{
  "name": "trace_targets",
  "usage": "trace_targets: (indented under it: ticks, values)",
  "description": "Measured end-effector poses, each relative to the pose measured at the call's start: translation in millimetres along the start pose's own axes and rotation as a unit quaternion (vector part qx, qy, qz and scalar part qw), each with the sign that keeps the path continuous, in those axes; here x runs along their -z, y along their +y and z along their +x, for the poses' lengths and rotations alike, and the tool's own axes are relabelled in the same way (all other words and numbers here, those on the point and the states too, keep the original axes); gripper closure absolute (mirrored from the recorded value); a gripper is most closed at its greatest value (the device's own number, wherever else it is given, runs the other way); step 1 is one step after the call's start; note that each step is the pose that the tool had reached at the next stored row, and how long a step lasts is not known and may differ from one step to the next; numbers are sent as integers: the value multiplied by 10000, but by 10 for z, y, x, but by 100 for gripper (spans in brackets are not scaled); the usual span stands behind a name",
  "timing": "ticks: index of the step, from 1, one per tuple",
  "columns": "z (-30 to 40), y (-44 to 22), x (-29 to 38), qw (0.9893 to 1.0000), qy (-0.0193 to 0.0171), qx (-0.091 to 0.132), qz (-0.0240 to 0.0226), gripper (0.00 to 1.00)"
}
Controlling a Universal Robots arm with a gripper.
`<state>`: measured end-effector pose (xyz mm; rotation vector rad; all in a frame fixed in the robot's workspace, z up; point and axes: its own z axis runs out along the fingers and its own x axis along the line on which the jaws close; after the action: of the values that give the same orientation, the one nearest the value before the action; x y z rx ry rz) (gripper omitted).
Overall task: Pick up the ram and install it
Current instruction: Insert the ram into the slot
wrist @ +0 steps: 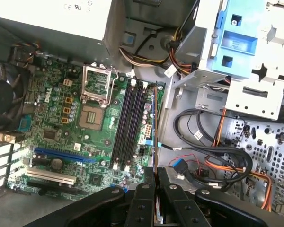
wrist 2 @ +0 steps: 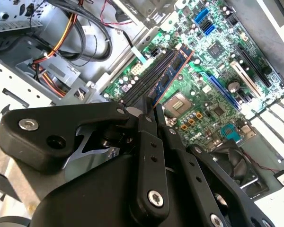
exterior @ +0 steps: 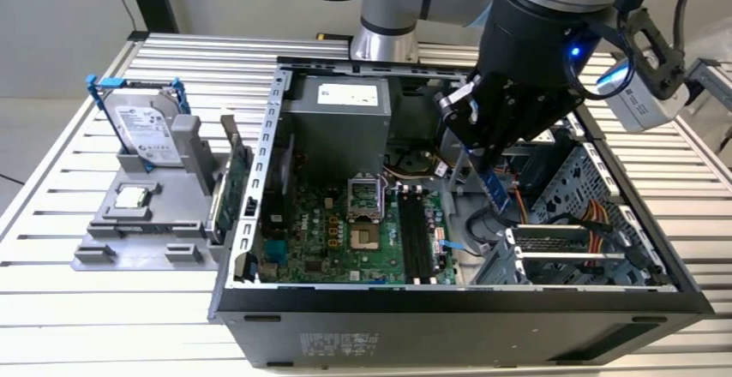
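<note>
Ram (wrist 2: 173, 71) sits clamped edge-on between your gripper's (wrist 2: 150, 109) closed fingers, projecting straight ahead, its long axis parallel to the black slots (wrist: 128, 125) just beside it.

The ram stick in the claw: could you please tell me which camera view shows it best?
The second wrist view: the ram shows its blue face and chips, running out from the shut claw above the black memory slots. The first wrist view shows it edge-on. The exterior view shows a short blue piece below the claw.
</note>
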<state>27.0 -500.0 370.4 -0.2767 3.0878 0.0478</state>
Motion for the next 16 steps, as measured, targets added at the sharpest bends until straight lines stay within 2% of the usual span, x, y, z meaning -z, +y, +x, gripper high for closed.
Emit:
trace_targets:
  ticks: [8, 12, 16]
  values:
    - [28, 3, -48, 9997, -7, -248, 11, 100]
    - [41, 5, -72, 9990, -12, -439, 19, 100]
    - [47, 5, -93, 9979, -17, -640, 28, 100]
